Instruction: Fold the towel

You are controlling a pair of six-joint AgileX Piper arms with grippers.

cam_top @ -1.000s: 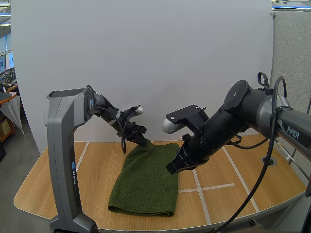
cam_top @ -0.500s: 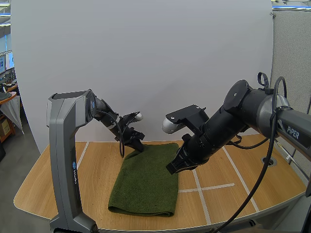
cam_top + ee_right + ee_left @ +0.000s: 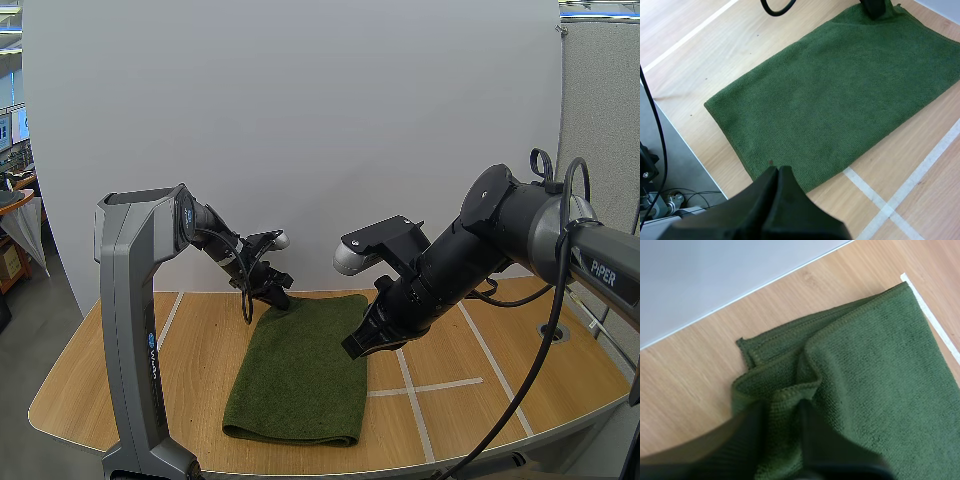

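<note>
A dark green towel (image 3: 300, 370) lies folded flat on the wooden table (image 3: 200, 350), its long side running from front to back. My left gripper (image 3: 283, 300) is down at the towel's far left corner, opening on a raised fold of towel (image 3: 880, 365) between its fingers (image 3: 825, 445); the cloth bunches there. My right gripper (image 3: 352, 348) hovers well above the towel's right edge, shut with nothing in it. In the right wrist view its fingers (image 3: 779, 175) lie together as one wedge over the towel (image 3: 840, 95), and the left gripper (image 3: 874, 7) sits at the far corner.
White tape lines (image 3: 410, 385) cross the table to the right of the towel. The grey column of my left arm (image 3: 130, 330) stands at the front left. A round hole (image 3: 553, 330) is near the table's right edge.
My left gripper has come down and slightly left, lowering the towel's far corner onto the table. The right arm has not moved.
</note>
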